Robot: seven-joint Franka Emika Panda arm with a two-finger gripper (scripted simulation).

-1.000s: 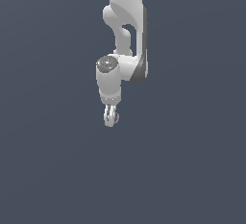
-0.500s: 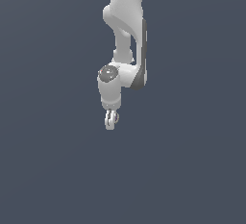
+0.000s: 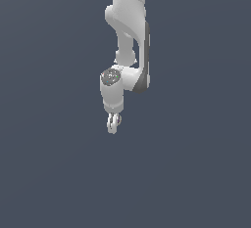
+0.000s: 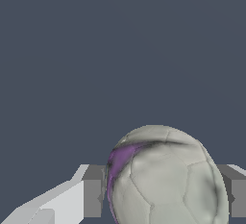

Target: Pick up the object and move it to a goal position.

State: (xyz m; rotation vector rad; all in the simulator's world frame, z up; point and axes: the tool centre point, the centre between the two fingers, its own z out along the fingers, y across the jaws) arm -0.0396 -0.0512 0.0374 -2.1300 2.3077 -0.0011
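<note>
In the exterior view we see the arm (image 3: 128, 31) hanging over a plain dark grey ground, and its gripper (image 3: 113, 124) is open around the ball (image 3: 114, 121), still on the ground. No table edge or other thing shows around it. In the wrist view the ball (image 4: 163, 177) sits between the grey fingers (image 4: 92, 192), not yet gripped. We judge it light, firm and smooth, so it may slip; a hold across its middle seems safest.

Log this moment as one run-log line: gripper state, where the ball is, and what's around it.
gripper: open around ball | ball: between the fingers, still on the ground | surroundings: plain dark grey, no goal marker visible
</note>
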